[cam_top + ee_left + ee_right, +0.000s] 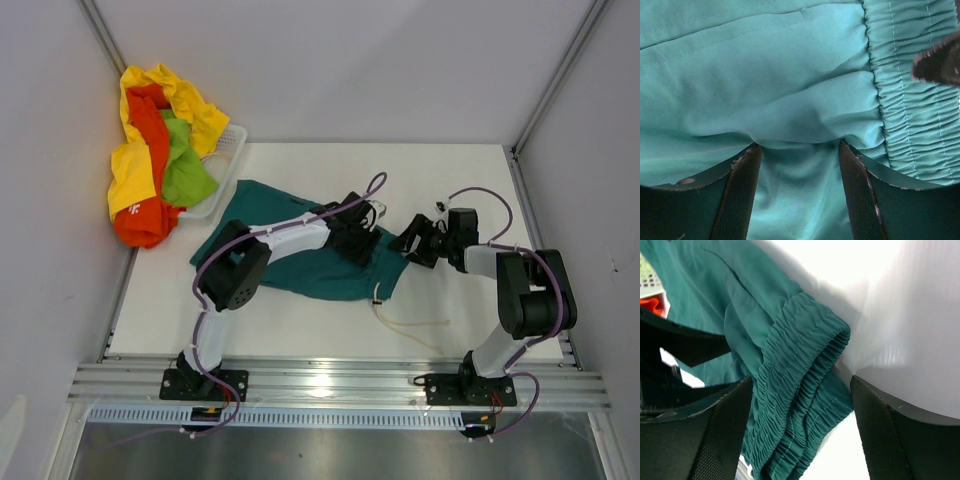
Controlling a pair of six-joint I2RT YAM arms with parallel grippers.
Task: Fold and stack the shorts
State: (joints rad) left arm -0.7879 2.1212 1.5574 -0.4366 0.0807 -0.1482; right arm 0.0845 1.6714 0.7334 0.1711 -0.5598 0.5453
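Observation:
Dark teal shorts [300, 235] lie spread on the white table [460, 180], their pale drawstring [410, 325] trailing toward the near edge. My left gripper [355, 238] is down on them just beside the waistband. In the left wrist view its jaws [797, 146] stand open with a fold of teal fabric [790, 90] bunched at the tips. My right gripper [415, 242] is at the shorts' right edge, open, and it straddles the gathered elastic waistband [805, 365] without closing on it. A right fingertip [940, 60] shows over the waistband in the left wrist view.
A white plastic basket [236, 142] stands at the back left. Yellow shorts [190, 100], orange-red shorts [150, 215] and lime green shorts [185, 172] spill over its side. Grey walls enclose the table on three sides, with a metal rail along the near edge.

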